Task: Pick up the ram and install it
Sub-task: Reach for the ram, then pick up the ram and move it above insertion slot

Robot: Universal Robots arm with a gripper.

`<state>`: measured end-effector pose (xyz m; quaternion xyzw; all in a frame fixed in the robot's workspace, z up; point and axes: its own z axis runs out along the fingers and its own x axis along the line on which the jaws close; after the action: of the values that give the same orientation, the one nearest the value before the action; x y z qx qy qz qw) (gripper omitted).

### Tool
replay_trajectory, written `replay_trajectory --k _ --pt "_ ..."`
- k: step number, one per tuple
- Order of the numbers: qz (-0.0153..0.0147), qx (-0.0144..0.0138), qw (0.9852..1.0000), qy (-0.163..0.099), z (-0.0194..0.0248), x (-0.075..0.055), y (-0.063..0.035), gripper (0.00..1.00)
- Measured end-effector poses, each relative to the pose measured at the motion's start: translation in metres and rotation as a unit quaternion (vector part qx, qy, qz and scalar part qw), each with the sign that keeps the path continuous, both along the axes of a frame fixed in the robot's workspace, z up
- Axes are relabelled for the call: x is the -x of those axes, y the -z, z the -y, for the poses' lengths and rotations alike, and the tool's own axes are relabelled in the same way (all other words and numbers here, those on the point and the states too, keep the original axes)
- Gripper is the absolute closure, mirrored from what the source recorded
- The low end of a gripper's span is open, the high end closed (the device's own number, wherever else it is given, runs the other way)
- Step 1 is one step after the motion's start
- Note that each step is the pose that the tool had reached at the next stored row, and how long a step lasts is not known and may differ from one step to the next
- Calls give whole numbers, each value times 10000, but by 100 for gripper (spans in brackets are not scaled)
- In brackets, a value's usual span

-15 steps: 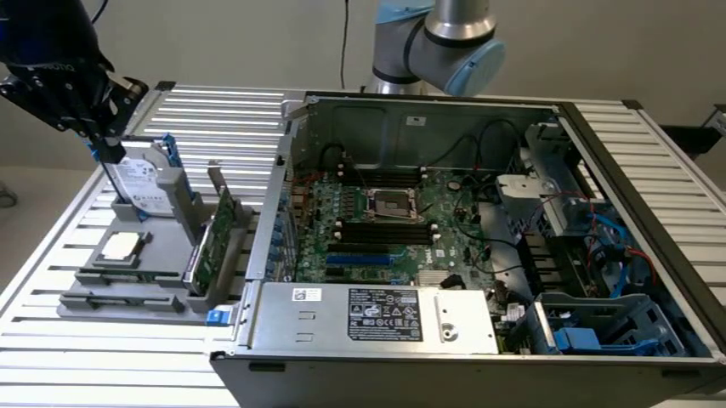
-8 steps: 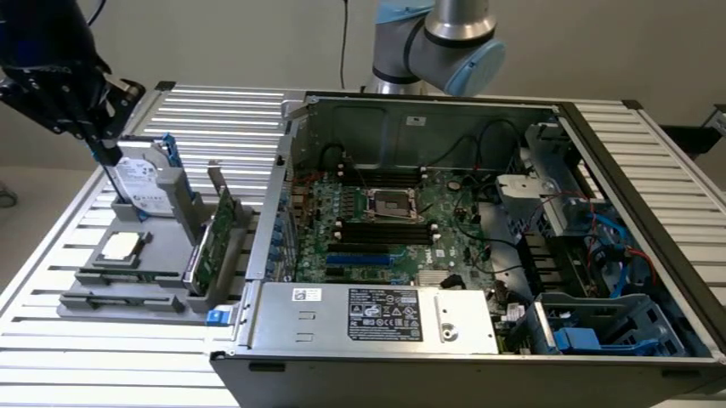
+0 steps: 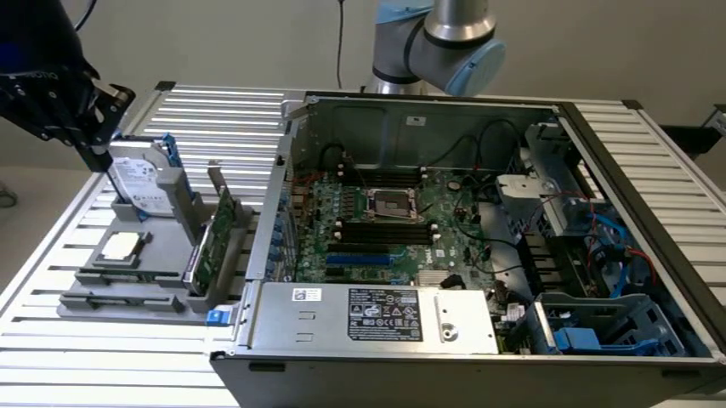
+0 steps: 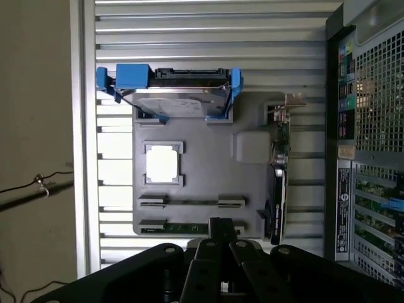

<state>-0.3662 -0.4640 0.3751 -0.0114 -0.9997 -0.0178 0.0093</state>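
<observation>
The end effector is clenched shut and empty, up above the grey holder on the tabletop. The ram stands on edge in the holder's end slot, well below the fingertips.

— The exterior view is evenly and brightly lit; the slatted table glares near white.
— Shade gathers inside the case along its back wall. In the wrist view the gripper is a black silhouette against pale, glaring slats.
</observation>
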Motion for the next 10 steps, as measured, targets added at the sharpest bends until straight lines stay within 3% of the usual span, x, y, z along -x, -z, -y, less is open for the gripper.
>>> replay_trajectory --k 10 --pt "0 3 10000 -19 11 17 1 89"
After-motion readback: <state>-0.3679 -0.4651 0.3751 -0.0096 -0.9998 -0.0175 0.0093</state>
